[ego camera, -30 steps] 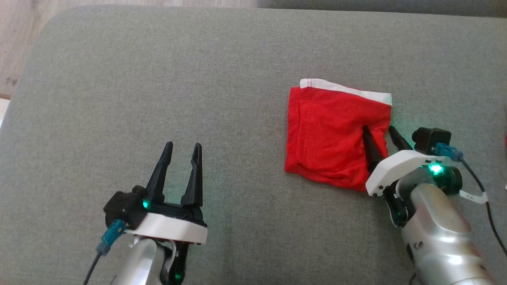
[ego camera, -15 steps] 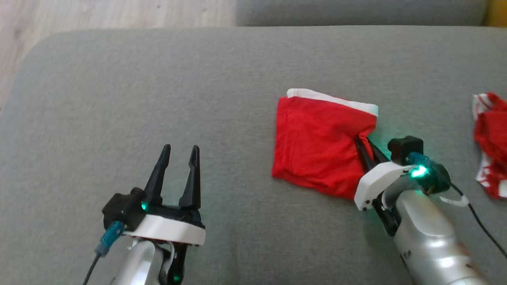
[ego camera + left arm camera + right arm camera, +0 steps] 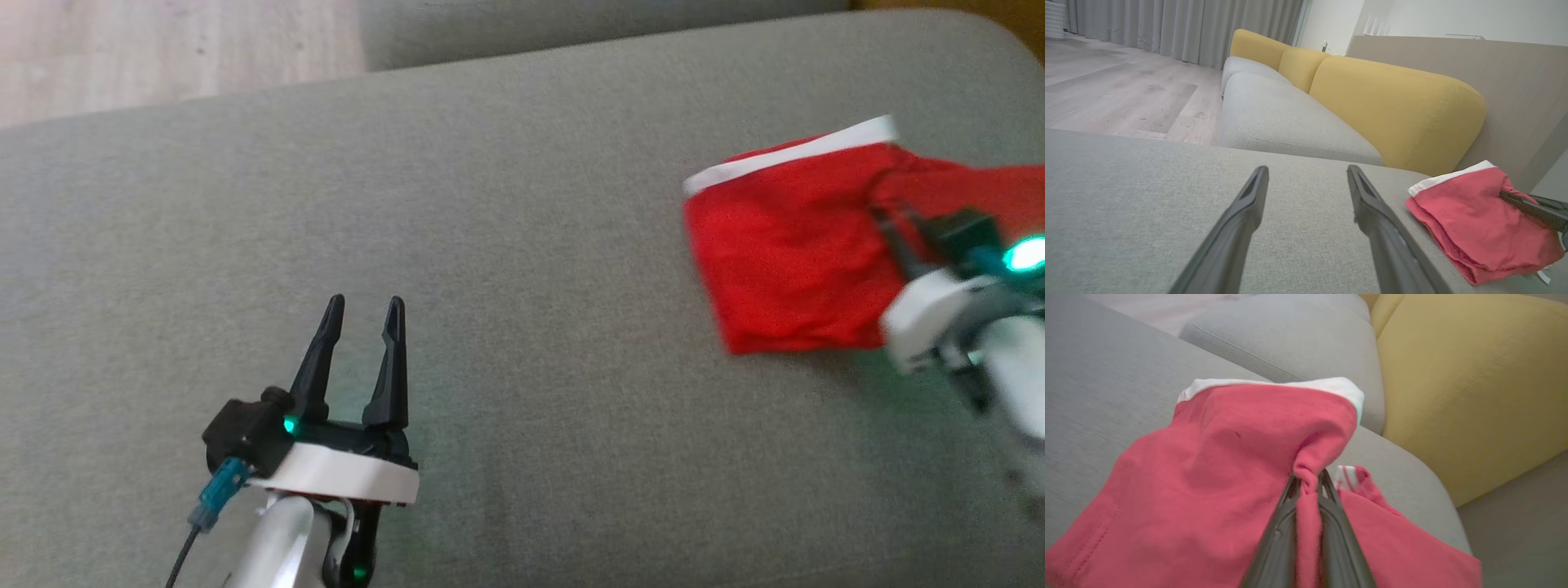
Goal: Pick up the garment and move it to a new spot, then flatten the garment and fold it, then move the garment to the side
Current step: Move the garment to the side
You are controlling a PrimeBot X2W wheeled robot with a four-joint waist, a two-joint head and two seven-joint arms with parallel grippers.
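The garment (image 3: 784, 245) is red with a white waistband and folded; it sits at the right of the grey cushion (image 3: 490, 245). My right gripper (image 3: 883, 219) is shut on a pinched bunch of its right edge, which pulls the cloth up off the cushion there. In the right wrist view the red garment (image 3: 1229, 457) spreads out to the left of the right gripper (image 3: 1308, 478), with a fold of cloth squeezed between the jaws. My left gripper (image 3: 363, 302) stands open and empty over the cushion at the lower left, well apart from the garment (image 3: 1470, 220).
More red cloth with a white striped edge (image 3: 1349, 479) lies just past the held garment on the right. A yellow sofa back (image 3: 1392, 106) and a second grey seat cushion (image 3: 1282, 118) stand beyond. Wooden floor (image 3: 163, 57) lies past the cushion's far left edge.
My right gripper has shut on the garment's right edge and carried that edge up and to the right. The head camera has turned as well. The left gripper has stayed open.
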